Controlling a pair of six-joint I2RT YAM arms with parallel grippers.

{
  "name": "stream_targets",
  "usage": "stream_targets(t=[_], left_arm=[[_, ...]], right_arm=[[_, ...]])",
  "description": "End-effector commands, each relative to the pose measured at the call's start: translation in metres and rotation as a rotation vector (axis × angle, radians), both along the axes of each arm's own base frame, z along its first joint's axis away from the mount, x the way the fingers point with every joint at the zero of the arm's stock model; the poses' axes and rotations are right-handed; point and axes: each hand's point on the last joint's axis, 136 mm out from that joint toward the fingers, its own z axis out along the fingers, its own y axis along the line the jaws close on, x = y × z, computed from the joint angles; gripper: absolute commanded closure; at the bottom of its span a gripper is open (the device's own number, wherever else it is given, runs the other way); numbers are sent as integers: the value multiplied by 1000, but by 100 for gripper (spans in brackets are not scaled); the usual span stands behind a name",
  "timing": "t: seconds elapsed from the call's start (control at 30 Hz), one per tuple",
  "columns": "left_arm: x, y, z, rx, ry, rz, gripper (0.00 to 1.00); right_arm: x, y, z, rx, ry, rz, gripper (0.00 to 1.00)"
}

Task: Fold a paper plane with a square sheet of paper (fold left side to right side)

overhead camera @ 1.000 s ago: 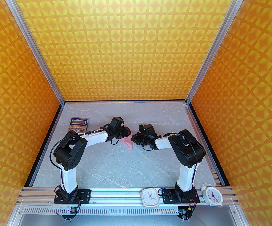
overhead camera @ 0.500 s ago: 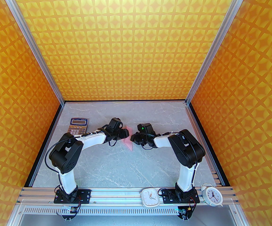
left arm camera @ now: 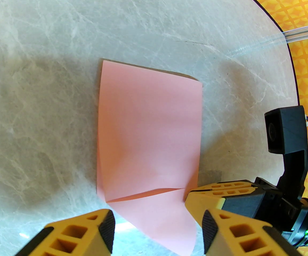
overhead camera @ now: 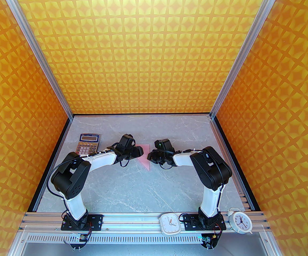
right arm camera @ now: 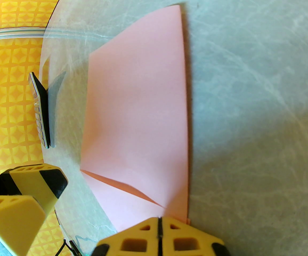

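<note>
The square sheet of paper (left arm camera: pixel 148 121) is pale pink and lies folded over on the grey table, its upper layer slightly raised along a slanted line near my grippers. It sits between both grippers (overhead camera: pixel 146 160). My left gripper (left arm camera: pixel 158 223) is open, its yellow fingers straddling the sheet's near end without touching it. My right gripper (right arm camera: pixel 159 223) is shut, its tips closed on the sheet's (right arm camera: pixel 138 103) near right corner. Seen from above, the left gripper (overhead camera: pixel 140 151) stands just left of the paper and the right gripper (overhead camera: pixel 150 156) just right of it.
An orange-keyed calculator (overhead camera: pixel 88 143) lies at the back left, close behind the left arm. Two white clocks (overhead camera: pixel 170 224) (overhead camera: pixel 239 221) rest on the front rail. Patterned orange walls (overhead camera: pixel 154 49) enclose the table on three sides.
My left gripper has opened and drawn back to the left, off the paper. More of the pink sheet shows between the grippers. The right gripper has stayed shut at the paper's edge.
</note>
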Motion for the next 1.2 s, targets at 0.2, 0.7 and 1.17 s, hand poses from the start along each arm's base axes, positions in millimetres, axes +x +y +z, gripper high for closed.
stream_targets(t=[0.2,0.7,1.17], left_arm=[[3,9,-24,-9,57,48,44],[8,-7,-23,-98,51,33,60],[-2,-14,-29,-162,50,3,68]], right_arm=[[-12,-4,-20,-59,46,11,93],[-11,-3,-20,-59,46,12,93],[-11,-2,-20,-57,46,13,93]])
